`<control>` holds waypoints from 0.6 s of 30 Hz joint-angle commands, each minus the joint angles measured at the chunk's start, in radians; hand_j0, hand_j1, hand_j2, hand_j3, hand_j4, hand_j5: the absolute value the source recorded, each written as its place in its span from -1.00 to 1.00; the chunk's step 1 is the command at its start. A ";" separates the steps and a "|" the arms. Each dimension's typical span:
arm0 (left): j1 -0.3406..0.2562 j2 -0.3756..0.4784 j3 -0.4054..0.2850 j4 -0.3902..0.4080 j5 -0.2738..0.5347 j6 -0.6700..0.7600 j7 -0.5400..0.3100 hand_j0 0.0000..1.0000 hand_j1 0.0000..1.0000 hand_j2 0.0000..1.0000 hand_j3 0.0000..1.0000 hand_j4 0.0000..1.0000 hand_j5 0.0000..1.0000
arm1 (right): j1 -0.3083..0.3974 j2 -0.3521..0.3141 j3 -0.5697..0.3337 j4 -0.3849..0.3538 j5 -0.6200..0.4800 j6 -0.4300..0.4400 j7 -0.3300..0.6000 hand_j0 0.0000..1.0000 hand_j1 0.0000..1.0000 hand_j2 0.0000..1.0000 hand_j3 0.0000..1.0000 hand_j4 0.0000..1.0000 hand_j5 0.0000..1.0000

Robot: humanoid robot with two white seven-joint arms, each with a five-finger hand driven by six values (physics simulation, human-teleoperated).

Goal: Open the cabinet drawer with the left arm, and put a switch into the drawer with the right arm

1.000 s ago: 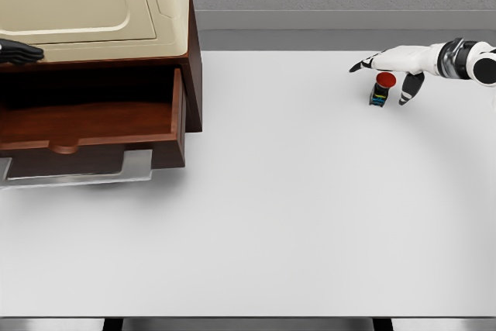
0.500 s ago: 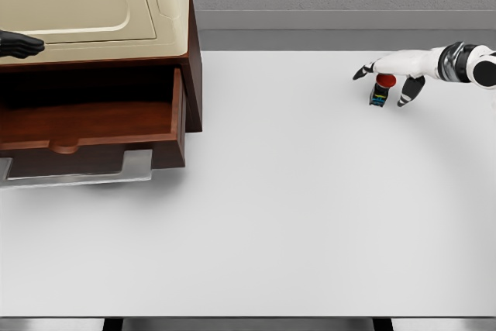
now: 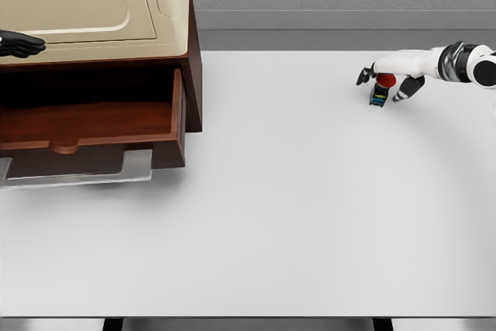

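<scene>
From the head camera, you are curling your right hand (image 3: 390, 75) around the upright switch (image 3: 379, 92) at the table's (image 3: 310, 215) far right, not yet clenched; the open drawer (image 3: 93, 125) is waiting far left.

Right arm enters from the right edge, reaching leftward, wrist level. Right hand (image 3: 385, 75) palm down, dark-tipped fingers (image 3: 362, 76) curled downward, thumb apart. Left hand (image 3: 19, 44) dark, barely in view at left edge, lying flat; finger state unclear.
</scene>
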 commanded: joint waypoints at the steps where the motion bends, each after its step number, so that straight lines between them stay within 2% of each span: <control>1: 0.000 0.000 0.001 0.000 0.007 0.002 0.000 1.00 1.00 1.00 1.00 1.00 1.00 | 0.000 0.000 -0.003 -0.001 -0.004 0.003 0.000 0.38 0.38 0.38 0.38 0.38 0.38; 18: 0.002 -0.002 0.001 0.000 0.007 0.005 0.000 1.00 1.00 1.00 1.00 1.00 1.00 | 0.000 0.000 -0.003 -0.001 -0.004 0.003 0.000 0.18 0.18 0.18 0.18 0.18 0.18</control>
